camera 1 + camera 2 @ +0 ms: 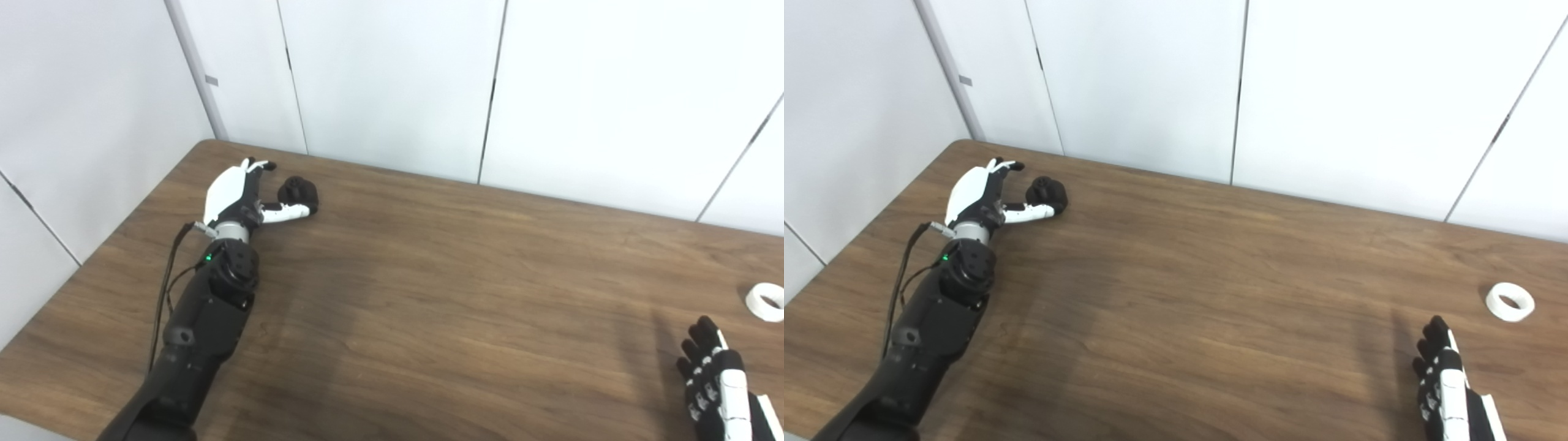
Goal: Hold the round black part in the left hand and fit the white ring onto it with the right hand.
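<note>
You have a dark brown wood-grain desk (429, 294) under white wall panels (392, 79) with dark seams. Near its far left corner the round part (299, 191) is black. Your left hand (236, 196) has a white back and black fingers, on a black arm (196, 331) showing a small green light. Near the right edge, the ring (1510, 301) is white. Your right hand (1448, 386) is black with white plates.

one round black part (299, 192), one white ring (1510, 301), two hands

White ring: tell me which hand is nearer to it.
Right. The right hand sits just short of the white ring; the left hand is across the table beside the black part.
</note>
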You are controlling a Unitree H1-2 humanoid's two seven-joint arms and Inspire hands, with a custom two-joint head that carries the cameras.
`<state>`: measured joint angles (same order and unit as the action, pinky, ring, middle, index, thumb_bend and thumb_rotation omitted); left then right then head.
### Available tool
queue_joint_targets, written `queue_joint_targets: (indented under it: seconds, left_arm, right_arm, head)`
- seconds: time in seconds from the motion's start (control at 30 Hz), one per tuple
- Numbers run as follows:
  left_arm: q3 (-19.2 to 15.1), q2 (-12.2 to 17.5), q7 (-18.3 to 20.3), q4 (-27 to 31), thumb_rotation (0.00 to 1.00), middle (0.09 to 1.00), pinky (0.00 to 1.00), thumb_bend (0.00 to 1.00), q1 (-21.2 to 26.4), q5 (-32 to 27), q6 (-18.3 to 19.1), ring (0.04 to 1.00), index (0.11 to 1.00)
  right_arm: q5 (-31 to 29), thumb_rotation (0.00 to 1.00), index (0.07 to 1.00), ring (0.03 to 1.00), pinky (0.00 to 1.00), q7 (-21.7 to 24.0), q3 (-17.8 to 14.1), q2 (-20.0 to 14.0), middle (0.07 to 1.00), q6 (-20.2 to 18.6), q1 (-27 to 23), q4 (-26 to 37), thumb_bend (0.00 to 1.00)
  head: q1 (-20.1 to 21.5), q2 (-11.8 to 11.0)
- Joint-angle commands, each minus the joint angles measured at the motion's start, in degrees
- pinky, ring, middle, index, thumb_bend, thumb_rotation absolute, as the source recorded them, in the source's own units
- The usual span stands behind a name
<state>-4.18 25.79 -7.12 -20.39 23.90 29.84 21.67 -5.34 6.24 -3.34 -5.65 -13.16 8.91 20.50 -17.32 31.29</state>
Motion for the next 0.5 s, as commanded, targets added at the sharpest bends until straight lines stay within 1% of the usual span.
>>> queue_joint_targets:
  seconds: [0.0, 0.1, 0.2, 0.33, 0.47]
  left_arm:
    - [0.5, 2.7, -1.6, -0.5, 0.39, 1.0, 1.0, 1.0, 3.6, 1.0, -0.9, 1.0, 0.862]
    - [1.5, 3.3, -1.2, -3.0, 0.38, 1.0, 1.0, 1.0, 4.9, 0.5, -1.0, 1.0, 0.85]
    - [2.6, 3.8, -0.6, -4.3, 0.4, 1.0, 1.0, 1.0, 5.8, 0.4, -0.6, 1.0, 0.856]
    - [3.0, 3.8, -0.3, -5.0, 0.38, 1.0, 1.0, 1.0, 6.6, -0.3, -0.1, 1.0, 0.853]
    - [3.3, 4.1, 1.5, -6.2, 0.36, 1.0, 1.0, 1.0, 7.5, -1.6, 0.3, 1.0, 0.848]
  right_arm:
    - [-0.7, 1.0, 1.0, 1.0, 1.0, 0.1, 0.2, -0.1, 1.0, 0.8, 1.3, 1.9, 0.36]
    - [-0.8, 1.0, 1.0, 1.0, 1.0, 0.1, 0.2, 0.1, 1.0, 1.1, 1.3, 1.7, 0.36]
    - [-0.2, 1.0, 1.0, 1.0, 1.0, -0.2, 0.3, 0.1, 1.0, 1.0, 1.4, 1.8, 0.37]
    - [-0.3, 1.0, 1.0, 1.0, 1.0, -0.2, 0.3, 0.3, 1.0, 1.0, 1.3, 1.7, 0.38]
    - [0.3, 1.0, 1.0, 1.0, 1.0, -0.4, 0.6, 0.3, 1.0, 1.3, 1.3, 1.7, 0.36]
  head:
    - [0.0, 0.1]
    - [-0.1, 0.0]
    - [0.0, 0.0]
    - [0.1, -0.1]
    - [0.2, -0.1]
